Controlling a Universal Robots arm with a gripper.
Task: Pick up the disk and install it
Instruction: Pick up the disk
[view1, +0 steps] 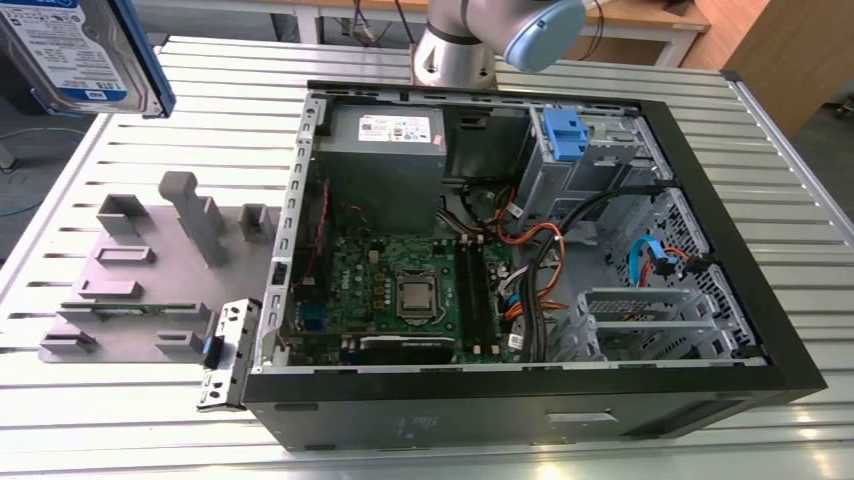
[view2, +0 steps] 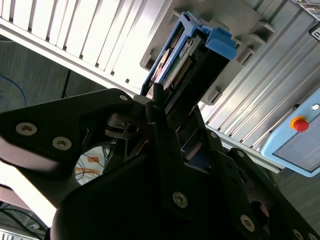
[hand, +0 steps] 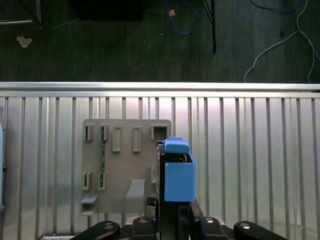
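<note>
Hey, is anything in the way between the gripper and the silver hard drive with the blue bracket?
Nothing visible: the gripper is shut on the silver hard drive, holding it over the slatted metal table.

Your disk (view1: 83, 52) — silver, with a white-and-blue label on its face and a blue bracket round its edges — hangs tilted in the air, clear of the grey holder plate (view1: 134, 275). In the first wrist view you see it edge-on over one side of that plate.
</note>
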